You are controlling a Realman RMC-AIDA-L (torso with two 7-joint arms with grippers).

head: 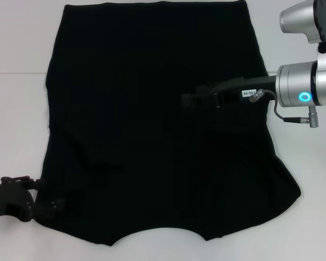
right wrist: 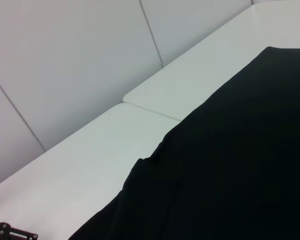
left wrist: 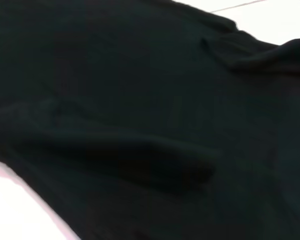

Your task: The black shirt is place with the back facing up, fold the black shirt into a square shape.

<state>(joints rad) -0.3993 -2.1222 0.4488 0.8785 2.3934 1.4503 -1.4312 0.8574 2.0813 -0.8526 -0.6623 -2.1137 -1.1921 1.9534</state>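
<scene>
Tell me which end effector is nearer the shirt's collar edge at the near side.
Left. The left end effector sits at the shirt's near left corner, beside the curved collar edge. The right end effector reaches over the middle, farther from it.

Silver right arm with a glowing cyan ring, grey cable, seemingly black hand.

I see the black shirt spread out flat on the white worktop, plain dark fabric facing up with no lettering showing. Its straight edge lies at the far side, and the curved neckline edge sits nearest me. Both long sides look spread out, forming a broad panel that widens toward the near end. Soft ridges and wrinkles run across the cloth, and one edge is slightly rumpled.
</scene>
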